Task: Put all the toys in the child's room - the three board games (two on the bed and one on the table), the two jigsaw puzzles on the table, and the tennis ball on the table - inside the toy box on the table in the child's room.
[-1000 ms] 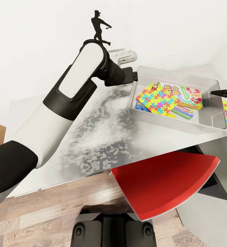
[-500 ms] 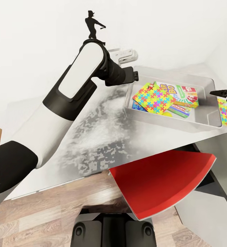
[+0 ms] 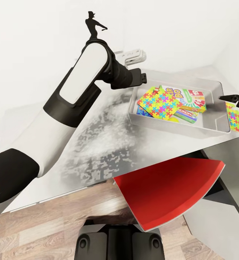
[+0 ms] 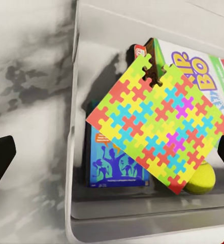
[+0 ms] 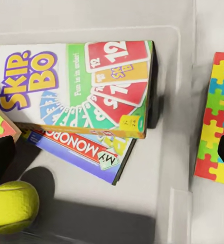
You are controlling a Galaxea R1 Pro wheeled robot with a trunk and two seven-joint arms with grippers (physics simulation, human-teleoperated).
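One thin multicoloured jigsaw sheet [image 3: 234,117] is left on the pale grey worktop [image 3: 108,144], just outside the silvery bin [image 3: 177,124], beside the open, empty right pincer [image 3: 232,98]. Stacked inside, below the open, empty left pincer [image 4: 112,157], are seen the other jigsaw sheet [image 4: 160,124], three printed game boxes [image 5: 81,86] and the yellow-green ball [image 5: 10,206].

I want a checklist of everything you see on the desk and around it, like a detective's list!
Surface: pale marbled table, mostly bare.
Job's things: grey toy box holds one jigsaw lying tilted on top, a Skip-Bo game, a Monopoly game, a blue game box and a tennis ball. A second jigsaw lies on the table outside the box, beside its far end.
Clutter: nothing seen.
Grippers: left gripper open above the box's near end, holding nothing; right gripper open above the box's other end, near the outside jigsaw.
Cables: nothing seen.
Surroundings: white wall with a baseball-player silhouette, red chair under the table, wood floor.
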